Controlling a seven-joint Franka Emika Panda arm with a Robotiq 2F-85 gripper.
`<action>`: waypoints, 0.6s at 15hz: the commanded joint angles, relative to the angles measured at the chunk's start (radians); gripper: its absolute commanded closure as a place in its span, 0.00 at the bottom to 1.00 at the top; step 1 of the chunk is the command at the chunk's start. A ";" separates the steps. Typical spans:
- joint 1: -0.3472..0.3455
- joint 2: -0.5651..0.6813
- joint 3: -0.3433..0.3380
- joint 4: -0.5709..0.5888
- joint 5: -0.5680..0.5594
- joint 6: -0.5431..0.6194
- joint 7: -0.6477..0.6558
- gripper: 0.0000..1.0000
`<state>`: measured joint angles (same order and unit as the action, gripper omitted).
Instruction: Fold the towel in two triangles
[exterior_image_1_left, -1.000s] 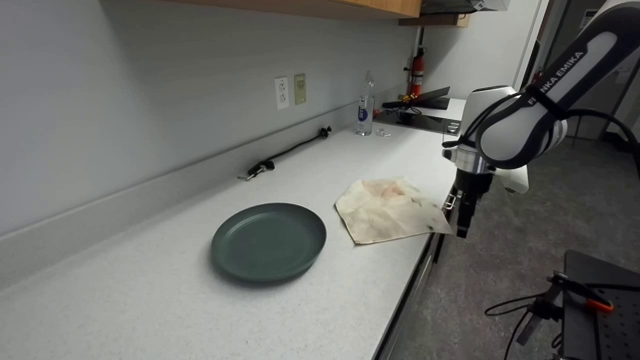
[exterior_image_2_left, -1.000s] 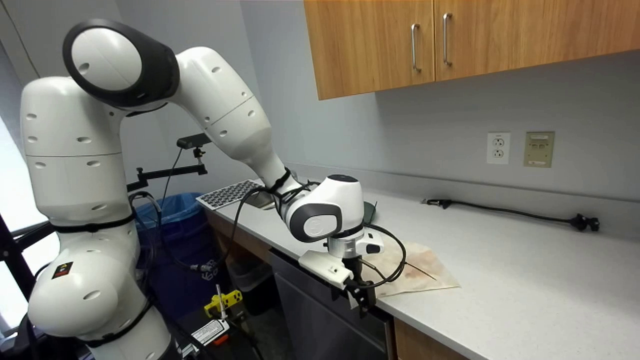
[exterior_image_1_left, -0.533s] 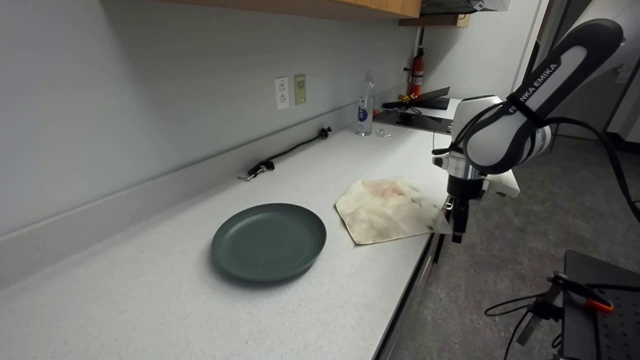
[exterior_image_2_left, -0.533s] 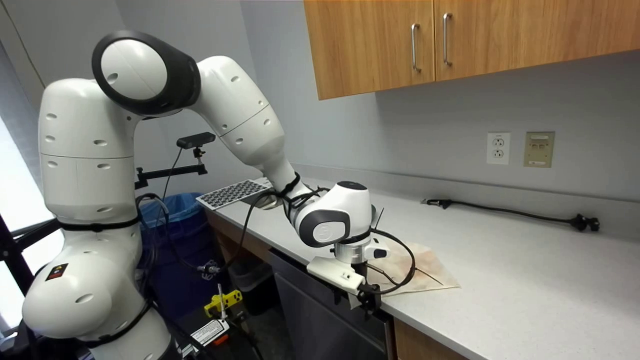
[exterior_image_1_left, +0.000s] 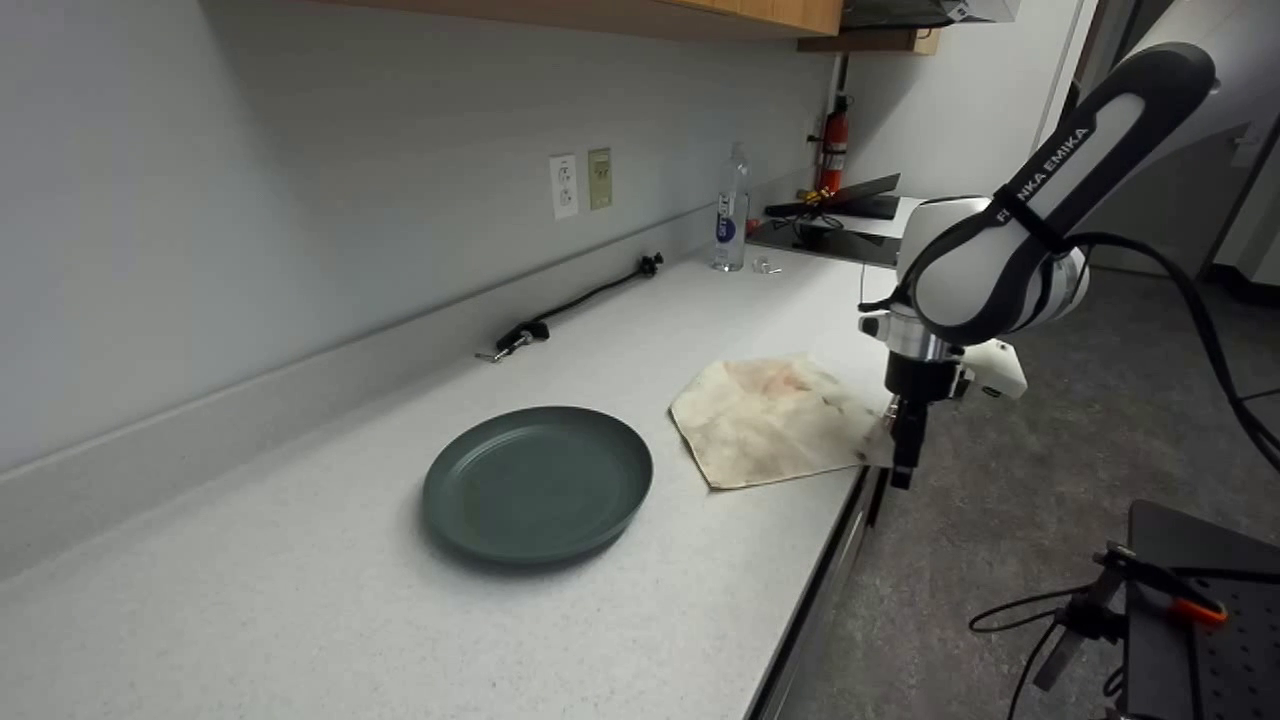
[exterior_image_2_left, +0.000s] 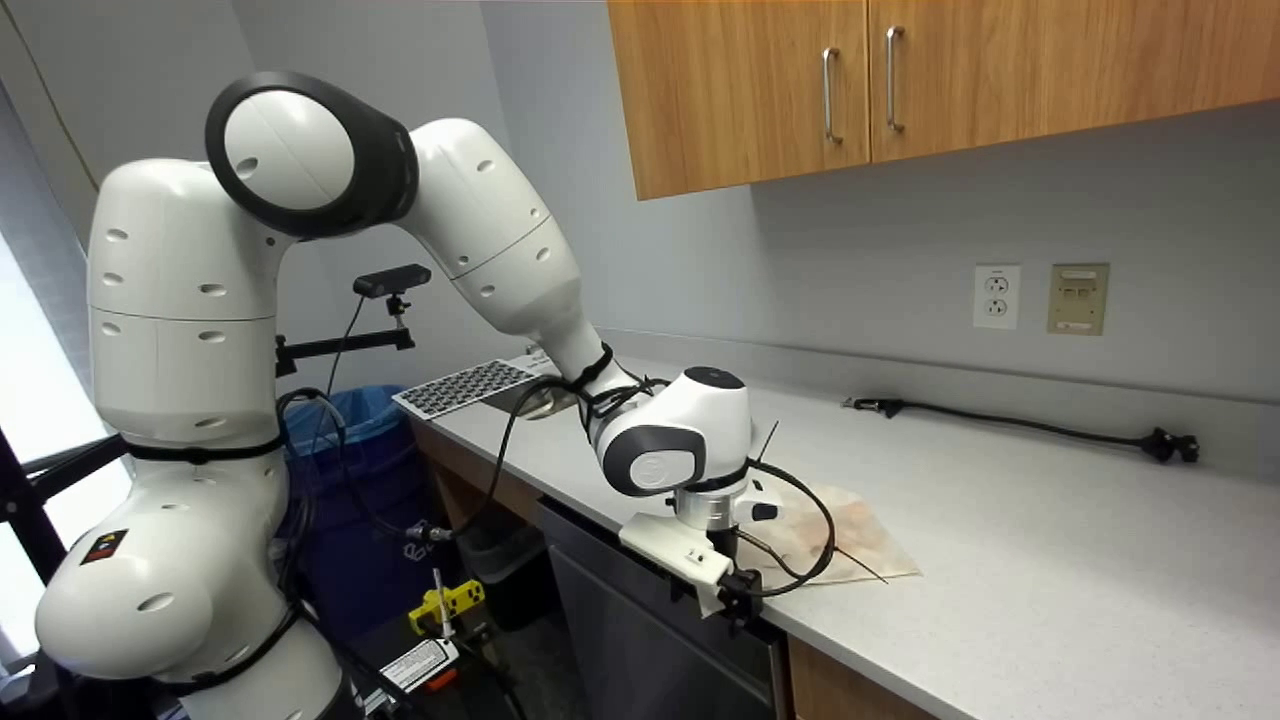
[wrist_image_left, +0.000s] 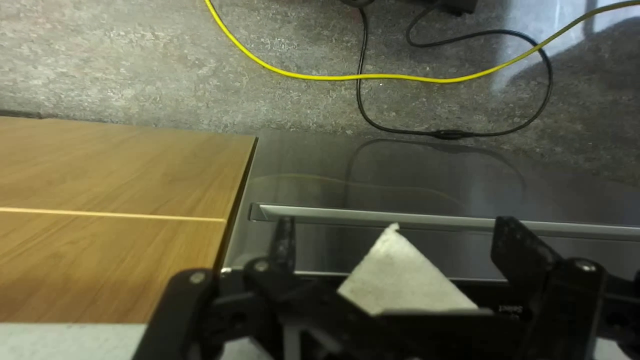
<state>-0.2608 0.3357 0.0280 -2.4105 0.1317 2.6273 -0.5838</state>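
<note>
over the last second the gripper (wrist_image_left: 394, 223) has come in toward the counter (exterior_image_1_left: 400, 620), seemingly a little lower too, and the loose corner of the towel (exterior_image_1_left: 770, 425) now lies in its gap; the wrist view shows the two fingers (wrist_image_left: 520, 252) spread wide, the corner between them and, as far as i can tell, touching neither. for the task i take this as the end of the approach: nothing is pinched, no triangle is made, and the next move would likely be to bring the fingers together on that corner and carry it across the diagonal. whether they are deep enough to catch the cloth well back from its tip, i cannot tell. the towel lies on the counter to the right of the green plate (exterior_image_1_left: 538, 485), its near right corner poking out past the front edge. against a second ago, the gripper in an exterior view stands further left and overlaps the tip that then showed beside it; in both exterior views the arm (exterior_image_2_left: 490, 220) has shifted, while the towel keeps its outline.
</note>
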 joint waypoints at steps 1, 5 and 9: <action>-0.027 0.019 0.023 0.031 0.048 -0.019 -0.031 0.00; -0.021 0.024 0.014 0.033 0.038 0.016 -0.012 0.28; -0.022 0.024 0.013 0.037 0.038 0.018 -0.006 0.60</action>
<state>-0.2699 0.3434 0.0328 -2.3917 0.1486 2.6327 -0.5806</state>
